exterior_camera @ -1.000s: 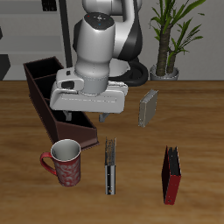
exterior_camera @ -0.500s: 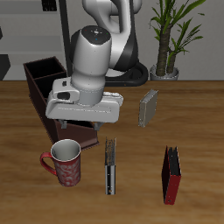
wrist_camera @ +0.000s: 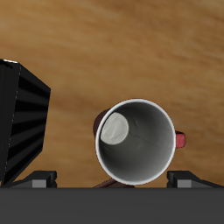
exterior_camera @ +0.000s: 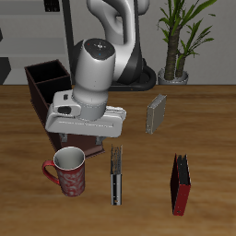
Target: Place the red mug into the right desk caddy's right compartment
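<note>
The red mug with a pale swirly pattern stands upright near the table's front edge, its handle pointing away from the books. The wrist view looks down into its light grey inside. My gripper hangs open and empty just above and slightly behind the mug. In the wrist view, the gripper has one fingertip on each side of the rim. The right desk caddy, dark maroon-brown, runs back from beside the mug; my arm hides most of it. Its tall squarish compartment is at the far end.
A slim dark book stands beside the mug. A flat red book stands near the front edge. A grey book stands farther back. A potted plant is behind the table. The caddy's dark wall is close to the mug.
My gripper has moved toward the table's front edge and lower, from over the caddy to just above the mug. The mug has not moved.
</note>
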Robot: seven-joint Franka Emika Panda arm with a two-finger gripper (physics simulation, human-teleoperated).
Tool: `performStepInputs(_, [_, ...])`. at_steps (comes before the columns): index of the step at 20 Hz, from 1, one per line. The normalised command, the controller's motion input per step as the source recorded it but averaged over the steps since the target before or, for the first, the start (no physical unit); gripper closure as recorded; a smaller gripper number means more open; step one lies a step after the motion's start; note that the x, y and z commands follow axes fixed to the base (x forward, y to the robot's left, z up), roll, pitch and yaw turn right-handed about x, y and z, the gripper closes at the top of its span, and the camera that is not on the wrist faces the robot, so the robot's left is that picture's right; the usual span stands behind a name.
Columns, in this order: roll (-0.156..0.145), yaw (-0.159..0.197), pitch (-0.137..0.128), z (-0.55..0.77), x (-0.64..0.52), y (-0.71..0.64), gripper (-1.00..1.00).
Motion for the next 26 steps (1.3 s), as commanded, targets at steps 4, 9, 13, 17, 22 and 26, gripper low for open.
performStepInputs(4, [0.0, -0.003, 0.024, -0.21, 0.02, -0.01, -1.0])
performStepInputs(9, [0.001, -0.01, 0.028, -0.24, 0.04, 0.02, -1.0])
performStepInputs(13, [0.009, -0.008, 0.026, -0.17, 0.05, 0.08, -1.0])
performStepInputs(17, [0.012, -0.015, 0.036, -0.19, 0.07, 0.11, -1.0])
performStepInputs(22, [-0.011, -0.009, 0.015, -0.13, 0.06, 0.06, 1.0])
performStepInputs(26, [0.006, 0.005, -0.001, -0.03, 0.03, 0.03, 1.0])
